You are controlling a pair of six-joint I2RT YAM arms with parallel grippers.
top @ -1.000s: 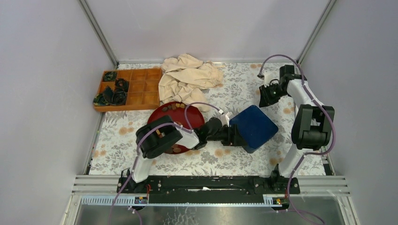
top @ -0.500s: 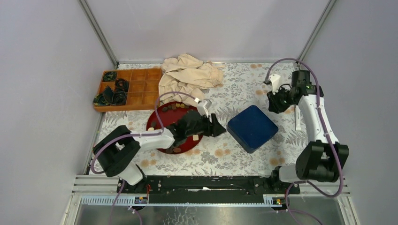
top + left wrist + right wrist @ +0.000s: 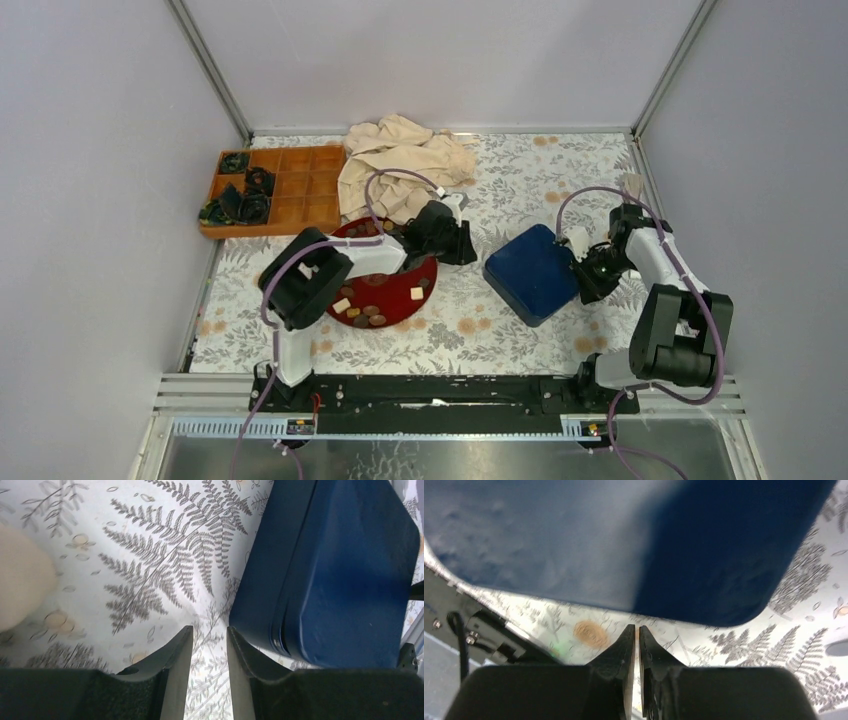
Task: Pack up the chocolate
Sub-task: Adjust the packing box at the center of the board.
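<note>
The small chocolate pieces (image 3: 372,312) — dark brown, light brown and cream — lie on a round red plate (image 3: 398,280) left of the middle of the floral-covered table (image 3: 480,340). The left gripper (image 3: 210,630) hovers between the plate and a dark-blue square box (image 3: 530,272), jaws slightly apart and empty. The right gripper (image 3: 636,627) sits by the box's right edge, jaws all but together with nothing between them.

Navy box (image 3: 530,275), red plate (image 3: 392,298) w/ brown & cream choc (image 3: 416,293) (mixed), tablecloth (image 3: 510,180) white w/ grey ferns.
</note>
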